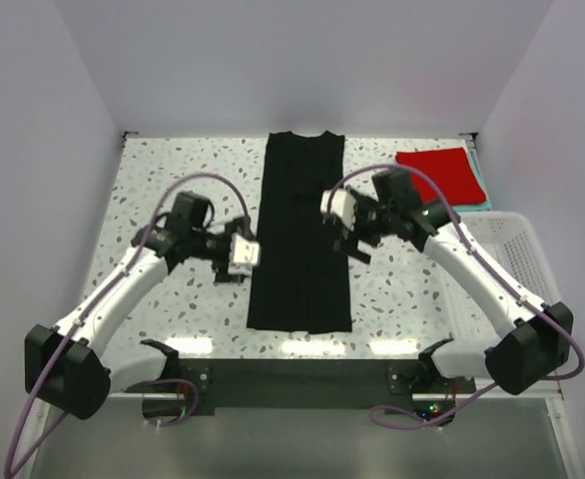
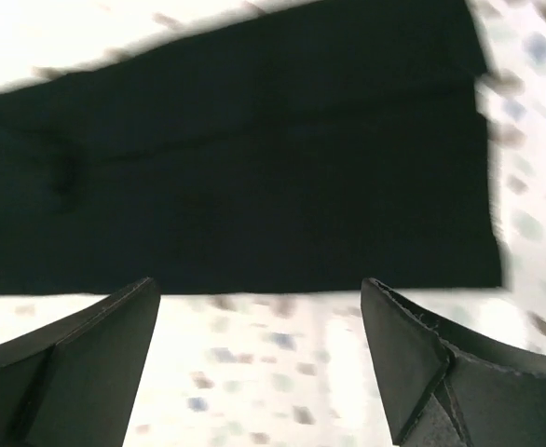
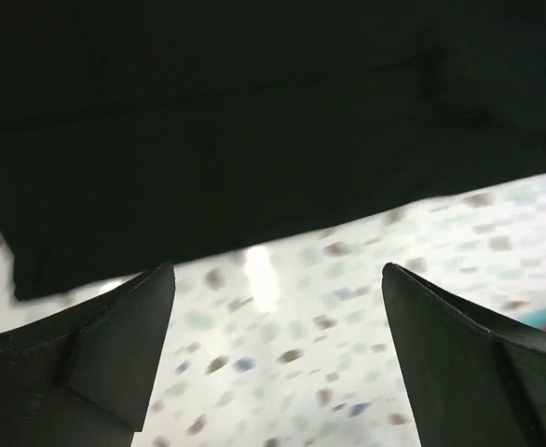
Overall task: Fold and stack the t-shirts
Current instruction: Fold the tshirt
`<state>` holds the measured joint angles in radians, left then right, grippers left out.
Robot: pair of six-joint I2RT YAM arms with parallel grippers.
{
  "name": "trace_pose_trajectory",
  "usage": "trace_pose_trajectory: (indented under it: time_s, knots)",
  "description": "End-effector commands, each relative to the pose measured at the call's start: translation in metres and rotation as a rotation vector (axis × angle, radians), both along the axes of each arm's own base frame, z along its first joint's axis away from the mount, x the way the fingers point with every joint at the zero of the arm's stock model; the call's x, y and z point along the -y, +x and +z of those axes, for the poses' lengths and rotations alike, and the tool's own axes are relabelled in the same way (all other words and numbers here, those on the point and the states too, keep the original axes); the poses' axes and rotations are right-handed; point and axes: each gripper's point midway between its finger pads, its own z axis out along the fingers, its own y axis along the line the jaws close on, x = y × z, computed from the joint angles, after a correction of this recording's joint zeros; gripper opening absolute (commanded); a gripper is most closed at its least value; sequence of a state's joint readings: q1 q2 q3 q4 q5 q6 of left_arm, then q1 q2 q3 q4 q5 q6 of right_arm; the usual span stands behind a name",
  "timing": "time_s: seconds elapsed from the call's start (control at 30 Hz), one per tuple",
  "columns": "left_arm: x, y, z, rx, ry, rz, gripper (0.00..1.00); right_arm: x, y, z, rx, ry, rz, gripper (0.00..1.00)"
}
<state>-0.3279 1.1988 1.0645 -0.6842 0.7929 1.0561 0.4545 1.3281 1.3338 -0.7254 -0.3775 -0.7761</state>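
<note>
Black t-shirt lies as a long, narrow strip down the middle of the speckled table, its collar at the far edge and its hem close to the near edge. Its sides look already turned in, so we judge the lengthwise fold to be the step in hand.

At the strip's left edge, about halfway along, our left gripper hangs with its jaws wide apart and nothing between them; only bare table and the cloth's edge show ahead of it. Over the strip's right edge, our right gripper is likewise spread and empty. Both wrist views are blurred, so we cannot tell how high either gripper is above the cloth.

In the far right corner sits the folded red t-shirt, resting on the teal t-shirt, of which only a sliver shows. The white mesh basket stands along the right edge.

The risk we see is in the next pinch. If either gripper catches only the top layer, the tucked sides may fall open. Uneven lifting would likely skew the strip. A careless carry to the corner could drag the red shirt off its stack.
</note>
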Motion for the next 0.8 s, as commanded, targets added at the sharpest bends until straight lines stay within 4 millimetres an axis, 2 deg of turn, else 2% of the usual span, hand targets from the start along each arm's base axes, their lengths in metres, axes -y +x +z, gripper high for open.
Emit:
trace_pose_trajectory:
  time_s: [0.0,0.03,0.07,0.1,0.13,0.17,0.23,0.27,0.33,0.4,0.6,0.77]
  knots:
    - [-0.015,-0.064,-0.09,-0.033,0.191,-0.166,0.93,0.012,-0.079,-0.09,-0.216,-0.166,0.219,0.95]
    - [-0.008,-0.068,-0.097,0.019,0.191,-0.193,0.91,0.012,-0.086,-0.099,-0.22,-0.184,0.231,0.9]
    - [-0.015,-0.083,-0.12,0.019,0.221,-0.206,0.89,0.01,-0.108,-0.118,-0.26,-0.209,0.275,0.87]
    - [-0.015,-0.088,-0.128,0.034,0.231,-0.218,0.88,0.008,-0.115,-0.127,-0.271,-0.219,0.292,0.83]
    - [-0.006,-0.091,-0.131,0.075,0.222,-0.241,0.84,0.003,-0.128,-0.136,-0.282,-0.241,0.333,0.75]
    - [-0.009,-0.098,-0.145,0.069,0.243,-0.245,0.81,0.008,-0.141,-0.154,-0.314,-0.267,0.351,0.72]
    - [-0.003,-0.106,-0.152,0.073,0.243,-0.274,0.7,0.006,-0.145,-0.167,-0.28,-0.297,0.386,0.65]
    - [-0.004,-0.111,-0.161,0.055,0.255,-0.283,0.67,0.007,-0.154,-0.177,-0.285,-0.315,0.416,0.58]
    - [0.001,-0.115,-0.166,0.045,0.257,-0.296,0.59,0.001,-0.154,-0.181,-0.263,-0.313,0.437,0.51]
    - [0.001,-0.118,-0.175,0.017,0.274,-0.295,0.56,-0.001,-0.16,-0.191,-0.268,-0.337,0.467,0.42]
    - [0.003,-0.117,-0.189,0.01,0.298,-0.301,0.53,0.003,-0.173,-0.209,-0.268,-0.401,0.539,0.38]
    - [0.002,-0.123,-0.199,-0.008,0.308,-0.312,0.52,0.003,-0.184,-0.218,-0.285,-0.422,0.572,0.42]
